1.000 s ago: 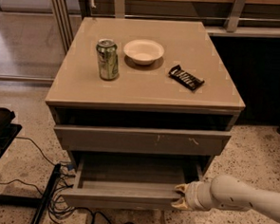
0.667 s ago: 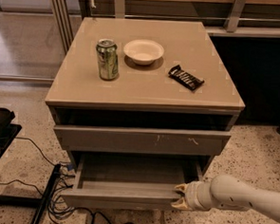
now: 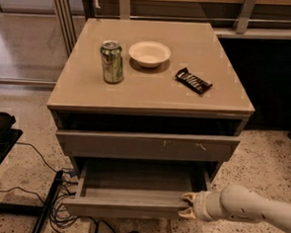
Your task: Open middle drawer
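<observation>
While gripper [image 3: 188, 206] clasps the right front end of middle drawer [image 3: 125, 206], standing well out low in the desk [image 3: 151, 96] | step: pull likely near done | next: release, retreat straight.

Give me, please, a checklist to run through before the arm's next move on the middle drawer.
1. Middle drawer pulled out, interior showing: ok.
2. Gripper at the right end of the drawer's front: ok.
3. Firm hold on that front: cannot tell.
4. Can upright, with bowl and bar set back from the top's edges: ok.
5. Cables on the floor by the drawer's left corner, out of its path: cannot tell.
</observation>
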